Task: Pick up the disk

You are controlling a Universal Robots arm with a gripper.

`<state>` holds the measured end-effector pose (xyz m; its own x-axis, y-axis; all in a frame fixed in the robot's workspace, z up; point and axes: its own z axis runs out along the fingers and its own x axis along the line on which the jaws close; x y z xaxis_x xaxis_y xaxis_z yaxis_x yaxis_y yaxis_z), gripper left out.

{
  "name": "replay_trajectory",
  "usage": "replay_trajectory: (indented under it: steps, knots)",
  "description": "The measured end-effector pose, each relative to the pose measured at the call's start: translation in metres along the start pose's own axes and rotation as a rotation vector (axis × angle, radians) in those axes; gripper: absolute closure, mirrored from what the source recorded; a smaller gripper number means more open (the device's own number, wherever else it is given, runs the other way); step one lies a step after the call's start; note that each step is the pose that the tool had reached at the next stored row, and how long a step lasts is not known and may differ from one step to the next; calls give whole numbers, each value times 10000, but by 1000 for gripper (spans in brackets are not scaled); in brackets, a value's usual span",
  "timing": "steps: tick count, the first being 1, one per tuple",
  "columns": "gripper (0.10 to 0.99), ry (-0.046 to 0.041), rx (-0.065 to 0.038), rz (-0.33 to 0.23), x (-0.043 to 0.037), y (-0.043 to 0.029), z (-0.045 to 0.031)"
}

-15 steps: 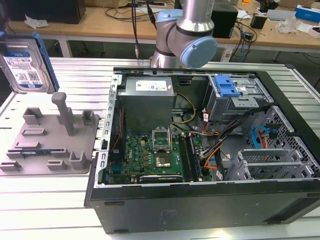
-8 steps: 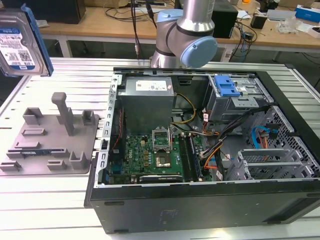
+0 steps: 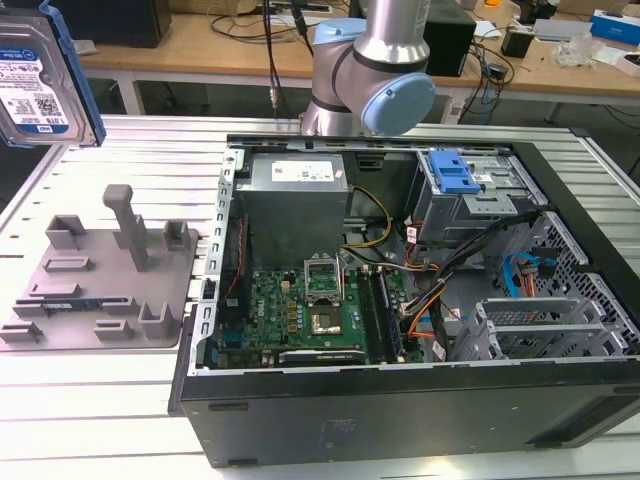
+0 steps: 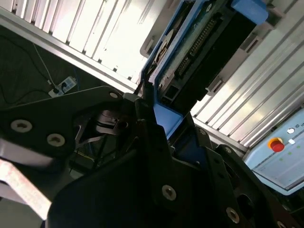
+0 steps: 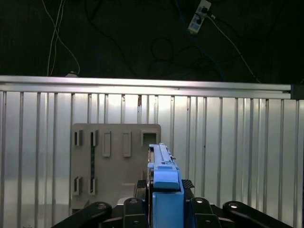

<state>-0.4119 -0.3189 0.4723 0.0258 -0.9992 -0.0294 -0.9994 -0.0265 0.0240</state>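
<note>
Black pincer fingers sit clamped on the disk by its blue side rails, holding it edge-on and lifted well above the grey fixture plate on the slatted bench, apparently for a firm, level carry.

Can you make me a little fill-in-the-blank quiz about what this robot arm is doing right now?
1. The hand is shut on the ____, held on edge in the air.
2. In the first wrist view, the grey fixture plate lies on the slatted metal ____ below.
3. In the exterior view, the open computer case sits to the ____ of the fixture plate.
4. The rails along the disk are ____ in colour.

Missing words: disk; table; right; blue
</note>
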Motion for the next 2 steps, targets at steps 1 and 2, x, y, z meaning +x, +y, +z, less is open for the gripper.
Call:
replay_trajectory:
  steps: [1, 2]
  knots:
    - [722, 0, 0, 0, 0, 0, 0]
    - [722, 0, 0, 0, 0, 0, 0]
